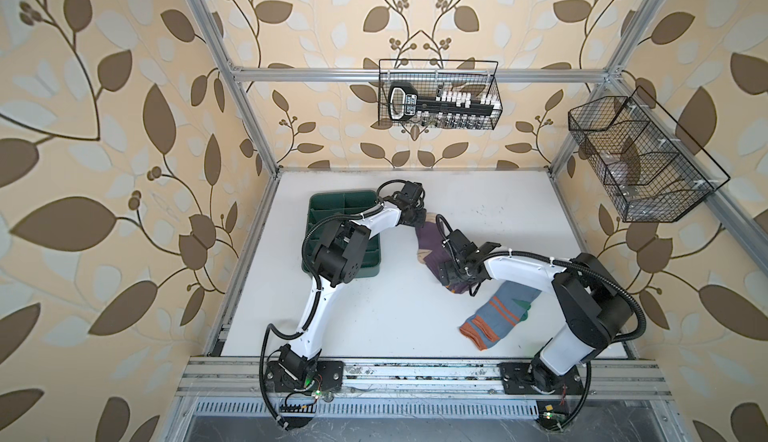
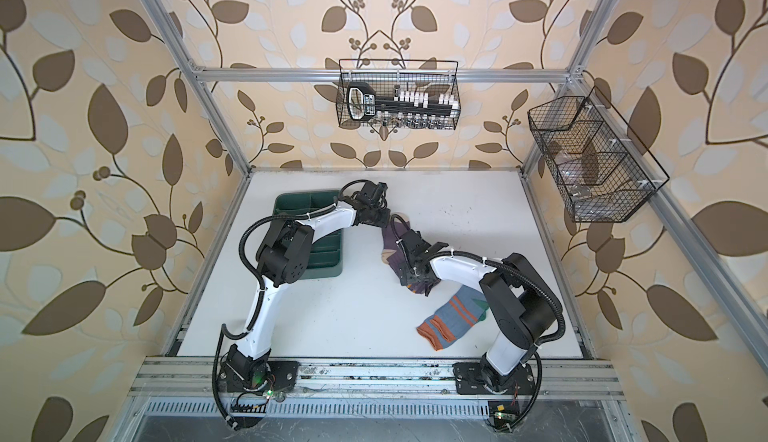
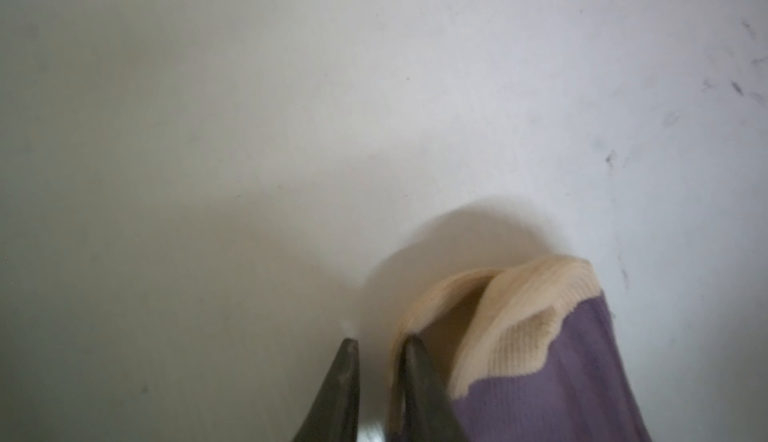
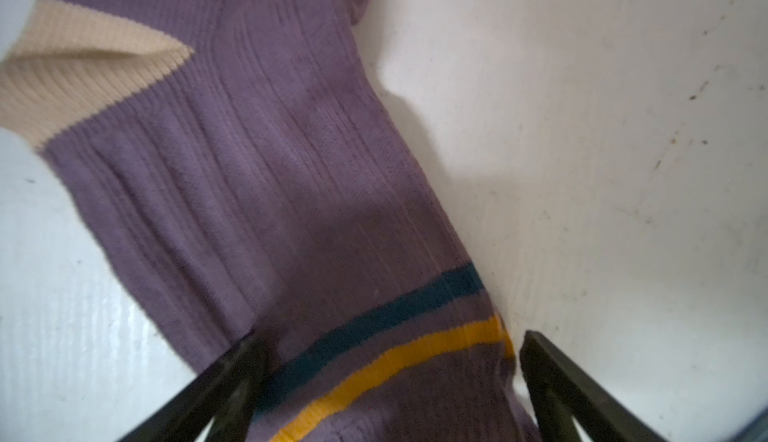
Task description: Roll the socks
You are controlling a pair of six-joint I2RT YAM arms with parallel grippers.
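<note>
**A:** Where are the socks?

**B:** Both lie on the counter (image 1: 374, 315). The purple sock (image 1: 430, 238) is mid-counter between the two arms. The grey sock (image 1: 498, 311) is nearer the front, just beside it and partly under the right arm. The tray (image 1: 332, 203) sits well to the left.

**A:** Which way does the purple one run?

**B:** Its long axis goes back to front, bending at the beige heel (image 4: 83, 69). The toe (image 3: 519, 294) points to the back and the striped cuff end to the front right. The grey one lies on a slant with its orange cuff toward the front.

**A:** Why an arm at each end?

**B:** I'd judge one end is meant to be pinned while the other starts the roll. The right gripper (image 4: 390, 336) is spread wide over the cuff end. One finger rests on the sock's edge and the other is just beside the far edge, so it grips nothing.

**A:** And the left?

**B:** The left gripper (image 3: 380, 340) is at the toe with its jaws nearly together, only a thin gap between them. The toe stands up off the counter and a beige edge lies against one finger. I cannot tell whether that edge is actually pinched.
</note>
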